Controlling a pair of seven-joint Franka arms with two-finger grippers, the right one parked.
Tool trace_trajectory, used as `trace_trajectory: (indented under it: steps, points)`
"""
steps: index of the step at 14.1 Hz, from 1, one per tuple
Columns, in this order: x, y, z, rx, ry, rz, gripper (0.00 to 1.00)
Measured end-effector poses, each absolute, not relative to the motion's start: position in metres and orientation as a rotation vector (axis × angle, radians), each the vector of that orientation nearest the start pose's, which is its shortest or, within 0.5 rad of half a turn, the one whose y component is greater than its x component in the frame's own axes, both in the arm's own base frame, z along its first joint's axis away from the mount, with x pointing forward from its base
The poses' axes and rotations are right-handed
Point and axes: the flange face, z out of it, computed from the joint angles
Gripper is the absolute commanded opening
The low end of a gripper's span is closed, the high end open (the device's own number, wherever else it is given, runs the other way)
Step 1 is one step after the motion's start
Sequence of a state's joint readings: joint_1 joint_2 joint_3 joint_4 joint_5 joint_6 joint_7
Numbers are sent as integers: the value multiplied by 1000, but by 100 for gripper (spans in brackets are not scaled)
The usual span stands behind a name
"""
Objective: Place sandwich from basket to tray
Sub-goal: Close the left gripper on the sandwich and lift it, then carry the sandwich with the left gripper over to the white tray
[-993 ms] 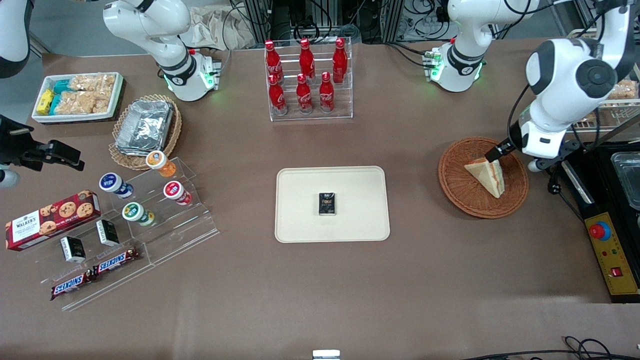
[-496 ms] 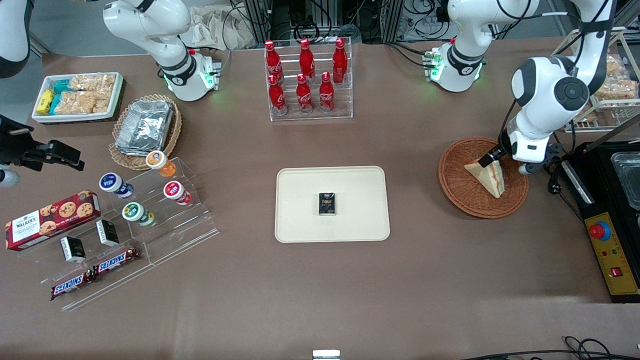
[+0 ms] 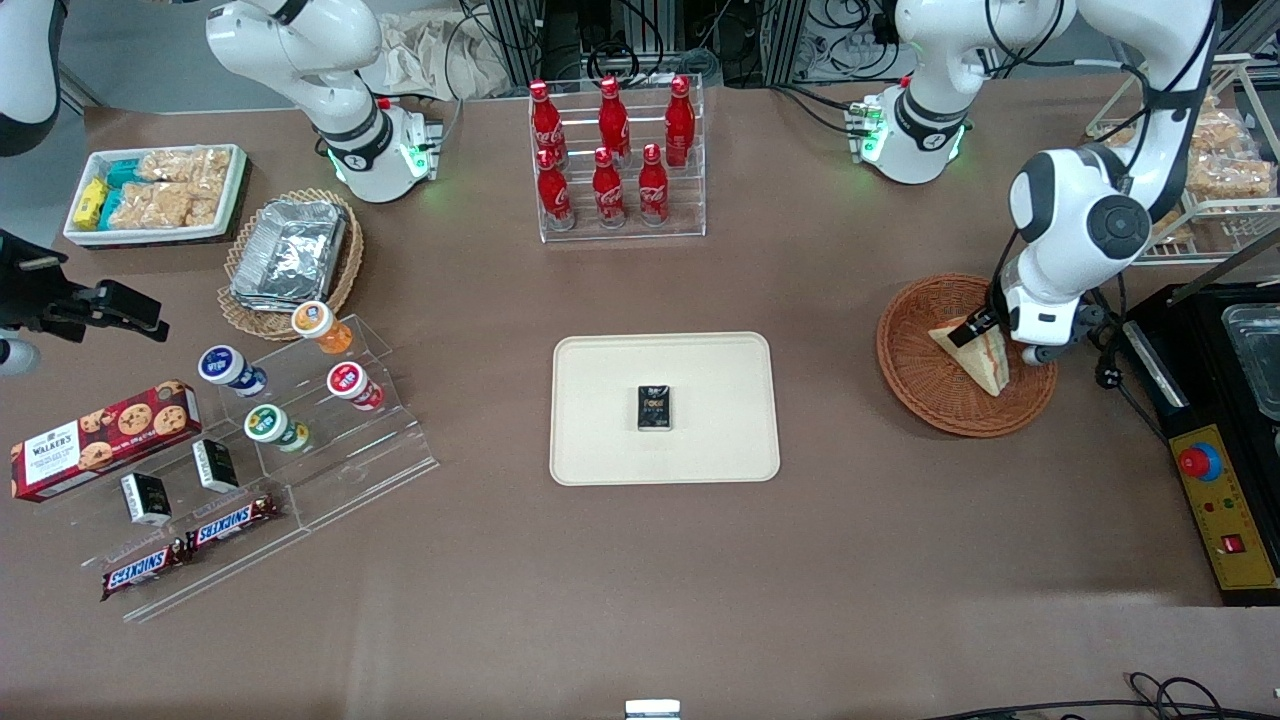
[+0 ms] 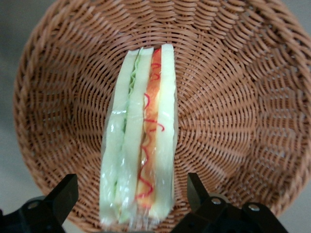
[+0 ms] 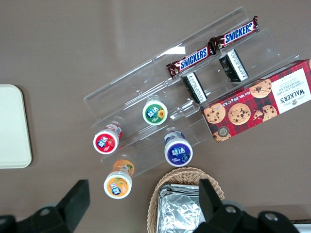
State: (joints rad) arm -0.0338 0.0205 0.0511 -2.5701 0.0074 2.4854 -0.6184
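The sandwich [image 3: 980, 362] stands on edge in the reddish-brown wicker basket [image 3: 905, 372], toward the working arm's end of the table. My left gripper [image 3: 988, 334] is lowered over the sandwich's end farther from the front camera. In the left wrist view the gripper [image 4: 130, 194] is open, with one black finger [image 4: 63, 196] on each flank of the sandwich [image 4: 141, 126], apart from the bread. Orange-red and green filling shows along its edge, and basket [image 4: 228, 97] weave surrounds it. The cream tray [image 3: 600, 400] lies at the table's middle.
A small dark packet [image 3: 655, 408] lies on the tray. A rack of red cola bottles [image 3: 615, 150] stands farther from the front camera than the tray. A black and yellow control box [image 3: 1225, 500] and a wire rack of snacks [image 3: 1225, 170] flank the basket at the table's end.
The left arm has swung in and lowered. Its gripper was already over the sandwich's far end and is now slightly lower. The sandwich has not moved.
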Motion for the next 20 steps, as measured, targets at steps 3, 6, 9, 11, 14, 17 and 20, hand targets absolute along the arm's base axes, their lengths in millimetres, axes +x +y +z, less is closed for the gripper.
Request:
trace_trajectory:
  steps: [3,6,9,11,14,17,20]
  points:
    - [436,8,236,-2944,-959,168,54]
    - [439,8,238,-2947,-960,155,27]
    - [443,8,245,-2953,-962,131,26]
    - [446,8,254,-2957,-963,119,26]
    - [451,8,285,-2957,-955,128,26]
    - [456,7,326,-2945,-897,116,26]
    - [465,0,368,-2948,-837,130,26]
